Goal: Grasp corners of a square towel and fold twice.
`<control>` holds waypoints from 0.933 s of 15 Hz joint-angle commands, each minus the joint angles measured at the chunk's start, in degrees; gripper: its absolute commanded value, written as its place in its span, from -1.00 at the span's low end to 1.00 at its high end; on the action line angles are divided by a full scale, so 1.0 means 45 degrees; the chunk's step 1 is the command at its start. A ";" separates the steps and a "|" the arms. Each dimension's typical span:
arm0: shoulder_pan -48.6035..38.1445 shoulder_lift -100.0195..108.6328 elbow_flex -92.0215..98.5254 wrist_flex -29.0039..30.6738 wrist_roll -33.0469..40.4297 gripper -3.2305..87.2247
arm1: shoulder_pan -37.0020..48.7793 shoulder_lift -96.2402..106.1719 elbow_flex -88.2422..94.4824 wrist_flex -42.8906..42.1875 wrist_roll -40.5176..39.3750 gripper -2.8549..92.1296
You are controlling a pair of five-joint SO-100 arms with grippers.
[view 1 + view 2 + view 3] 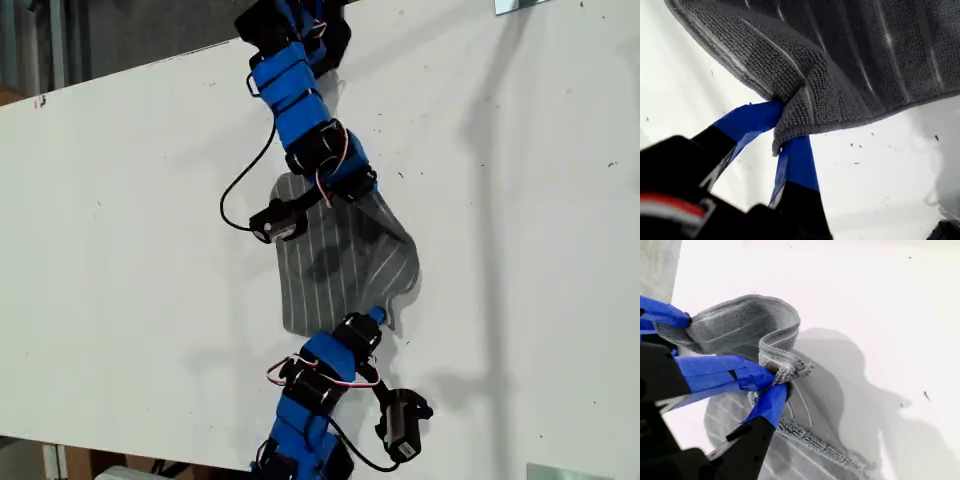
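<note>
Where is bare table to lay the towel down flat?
Bare white table spreads wide at the exterior view's left of the towel, and again at its right. The middle is crowded: both arms meet over the cloth, each pincer clamped on it.

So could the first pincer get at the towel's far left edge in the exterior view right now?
Probably not: my first pincer is shut on a fold of the towel, so it would have to let go first.

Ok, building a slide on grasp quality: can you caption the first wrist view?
My first gripper pinches a bunched edge of the grey striped towel, lifting it above the white table.
</note>
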 commanded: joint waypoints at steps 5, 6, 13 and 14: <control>-0.3555 0.4297 0.5703 -0.1074 0.0234 -0.93 | 0.2637 0.2910 0.2773 -0.0566 -0.0176 -0.94; -0.4043 0.4551 0.6582 -0.1367 0.0254 -0.93 | 0.3105 0.2910 0.2988 -0.0605 -0.0332 -0.94; -0.7324 0.5781 0.9473 -0.2168 0.1523 -0.93 | 0.6621 0.3125 0.4551 -0.1504 -0.2012 -0.94; -0.7871 0.5781 0.9512 -0.2148 0.1875 -0.93 | 0.7148 0.3086 0.4824 -0.1660 -0.2246 -0.94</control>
